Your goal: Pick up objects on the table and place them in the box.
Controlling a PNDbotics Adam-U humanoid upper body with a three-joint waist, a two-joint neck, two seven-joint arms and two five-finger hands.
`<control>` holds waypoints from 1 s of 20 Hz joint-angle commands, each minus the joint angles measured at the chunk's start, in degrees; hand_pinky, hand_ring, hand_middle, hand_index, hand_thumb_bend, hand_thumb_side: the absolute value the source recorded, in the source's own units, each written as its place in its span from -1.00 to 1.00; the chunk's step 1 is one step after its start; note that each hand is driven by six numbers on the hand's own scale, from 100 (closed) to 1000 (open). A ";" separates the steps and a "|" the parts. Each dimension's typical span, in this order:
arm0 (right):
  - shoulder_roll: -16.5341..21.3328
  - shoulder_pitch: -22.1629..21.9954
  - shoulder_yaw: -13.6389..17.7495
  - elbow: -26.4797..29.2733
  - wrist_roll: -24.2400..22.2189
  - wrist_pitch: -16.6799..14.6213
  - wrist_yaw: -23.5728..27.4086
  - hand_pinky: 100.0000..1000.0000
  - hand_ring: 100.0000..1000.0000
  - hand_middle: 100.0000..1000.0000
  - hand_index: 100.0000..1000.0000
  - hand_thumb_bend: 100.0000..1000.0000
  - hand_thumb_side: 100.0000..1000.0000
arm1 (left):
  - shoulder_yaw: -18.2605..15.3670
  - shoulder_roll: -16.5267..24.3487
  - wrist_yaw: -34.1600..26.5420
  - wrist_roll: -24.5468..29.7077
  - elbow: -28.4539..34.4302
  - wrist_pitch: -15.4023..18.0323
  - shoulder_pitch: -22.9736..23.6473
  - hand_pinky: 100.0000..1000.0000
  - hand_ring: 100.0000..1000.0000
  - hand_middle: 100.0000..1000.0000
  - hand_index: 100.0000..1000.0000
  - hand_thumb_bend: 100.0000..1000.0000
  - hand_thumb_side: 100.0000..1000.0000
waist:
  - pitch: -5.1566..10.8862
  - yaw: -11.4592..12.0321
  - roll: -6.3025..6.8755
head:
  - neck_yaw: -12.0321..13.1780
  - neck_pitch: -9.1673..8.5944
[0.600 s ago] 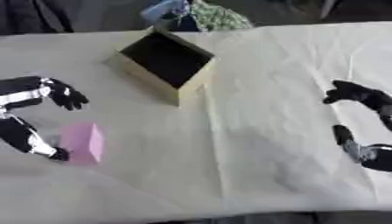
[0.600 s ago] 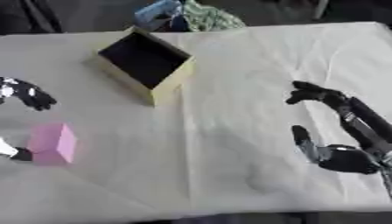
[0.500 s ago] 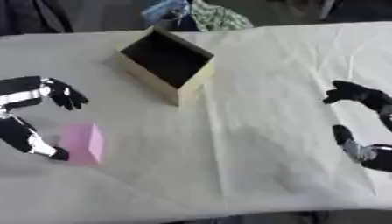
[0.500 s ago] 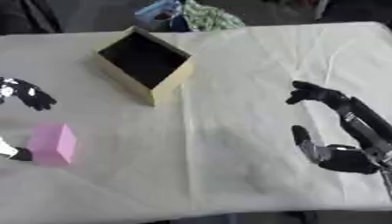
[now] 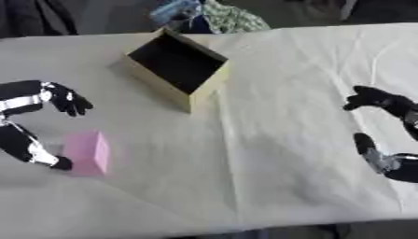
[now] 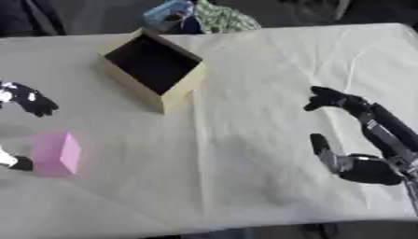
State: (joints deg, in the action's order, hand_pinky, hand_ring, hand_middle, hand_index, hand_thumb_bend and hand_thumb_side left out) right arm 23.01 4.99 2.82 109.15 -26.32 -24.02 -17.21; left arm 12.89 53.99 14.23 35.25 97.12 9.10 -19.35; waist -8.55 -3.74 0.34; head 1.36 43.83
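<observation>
Box (image 5: 178, 70) well apart from block (image 5: 88, 151)

Left hand (image 6: 24, 100) spread beside pink block (image 6: 55, 153); right hand (image 6: 359, 163) idle, open.

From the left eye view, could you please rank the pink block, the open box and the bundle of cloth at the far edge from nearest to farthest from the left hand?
1. The pink block, right beside the left hand, at the table's left.
2. The open box, farther back, toward the middle.
3. The bundle of cloth, beyond the box at the far edge.
</observation>
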 commanded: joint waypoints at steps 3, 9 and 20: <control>1.11 0.41 0.29 0.48 -0.19 -0.13 0.12 0.76 0.74 0.42 1.00 -1.00 -0.29 | 0.50 0.92 2.19 0.56 -1.14 0.18 -1.81 0.45 0.37 0.30 0.71 0.36 -0.53 | 0.56 -0.10 0.12 | 0.05 0.29; 1.05 0.50 0.17 0.45 -0.36 -0.17 0.22 0.76 0.74 0.42 1.00 -1.00 -0.28 | 2.41 -0.53 3.64 1.94 -3.33 0.83 -3.36 0.44 0.36 0.28 0.70 0.34 -0.56 | 0.51 -0.36 0.11 | 0.12 0.29; 0.84 0.51 0.20 0.40 -0.47 -0.14 0.23 0.76 0.74 0.42 1.00 -1.00 -0.27 | 4.01 -2.22 6.43 2.31 -6.43 1.20 -4.66 0.44 0.36 0.29 0.71 0.34 -0.60 | 0.33 -0.69 0.10 | 0.25 0.29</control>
State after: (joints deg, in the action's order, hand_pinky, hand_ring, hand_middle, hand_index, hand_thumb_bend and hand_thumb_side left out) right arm 23.00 5.02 2.79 109.14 -26.68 -24.14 -17.21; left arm 17.22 50.77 20.18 38.06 90.69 10.35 -22.96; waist -8.81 -4.38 0.39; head 1.41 43.83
